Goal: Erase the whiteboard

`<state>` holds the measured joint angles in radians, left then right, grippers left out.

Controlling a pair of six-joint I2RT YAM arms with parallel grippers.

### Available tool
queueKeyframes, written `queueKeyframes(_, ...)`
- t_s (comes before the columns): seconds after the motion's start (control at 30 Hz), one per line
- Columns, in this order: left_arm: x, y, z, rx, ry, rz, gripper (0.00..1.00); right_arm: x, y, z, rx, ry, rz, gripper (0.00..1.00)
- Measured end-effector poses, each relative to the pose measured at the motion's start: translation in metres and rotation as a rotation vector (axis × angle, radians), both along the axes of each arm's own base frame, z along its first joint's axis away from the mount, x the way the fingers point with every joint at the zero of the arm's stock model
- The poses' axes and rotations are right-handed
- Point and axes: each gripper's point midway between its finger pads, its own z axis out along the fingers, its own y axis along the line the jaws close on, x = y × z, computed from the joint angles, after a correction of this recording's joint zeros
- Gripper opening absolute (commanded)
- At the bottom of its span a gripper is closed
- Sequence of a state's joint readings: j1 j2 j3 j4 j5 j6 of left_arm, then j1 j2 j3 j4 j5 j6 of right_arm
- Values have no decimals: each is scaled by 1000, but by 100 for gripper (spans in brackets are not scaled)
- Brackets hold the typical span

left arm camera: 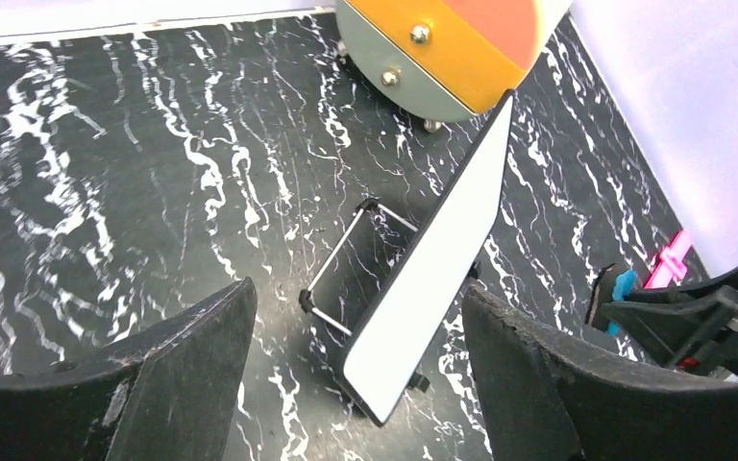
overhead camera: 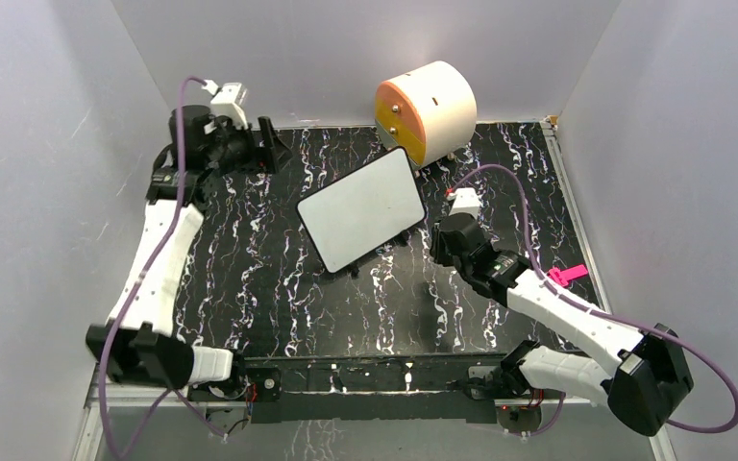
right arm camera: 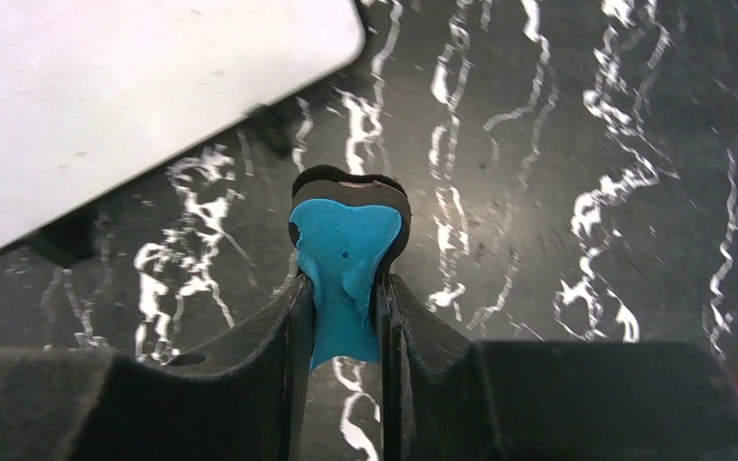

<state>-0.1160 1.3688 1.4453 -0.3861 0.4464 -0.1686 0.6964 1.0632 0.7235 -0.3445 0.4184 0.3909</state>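
The whiteboard (overhead camera: 362, 208) stands tilted on its wire stand in the middle of the black marbled table; its white face shows no writing. It also shows edge-on in the left wrist view (left arm camera: 437, 264) and at the top left of the right wrist view (right arm camera: 125, 106). My right gripper (overhead camera: 439, 238) is just right of the board's lower right corner, shut on a blue eraser with a black felt edge (right arm camera: 346, 264). My left gripper (overhead camera: 271, 146) is open and empty at the far left, well away from the board; its fingers (left arm camera: 154, 370) frame the board from afar.
A round cream-and-orange drawer unit (overhead camera: 427, 109) stands behind the board at the back. A pink object (overhead camera: 567, 276) lies by the right wall. Grey walls close in on the left, back and right.
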Motion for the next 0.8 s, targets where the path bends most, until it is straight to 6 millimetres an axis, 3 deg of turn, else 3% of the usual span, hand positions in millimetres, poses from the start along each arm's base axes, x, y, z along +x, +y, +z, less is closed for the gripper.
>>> queueKeyframes(0.17,-51,24,33,-14,-54,137,87,-2,-29,-15,-11,83,-86,25)
queueKeyframes(0.23,-76,30,40,-22,-81,164,88,-2,-36,-21,-3,114,-118,25)
queueKeyframes(0.37,-107,36,45,-35,-125,183,89,-3,-47,-41,-7,196,-174,25)
queueKeyframes(0.53,-124,40,36,-29,-130,195,91,-14,-56,-70,-28,279,-208,26)
queueKeyframes(0.8,-129,37,18,-20,-69,173,97,-22,-61,-98,-50,369,-231,28)
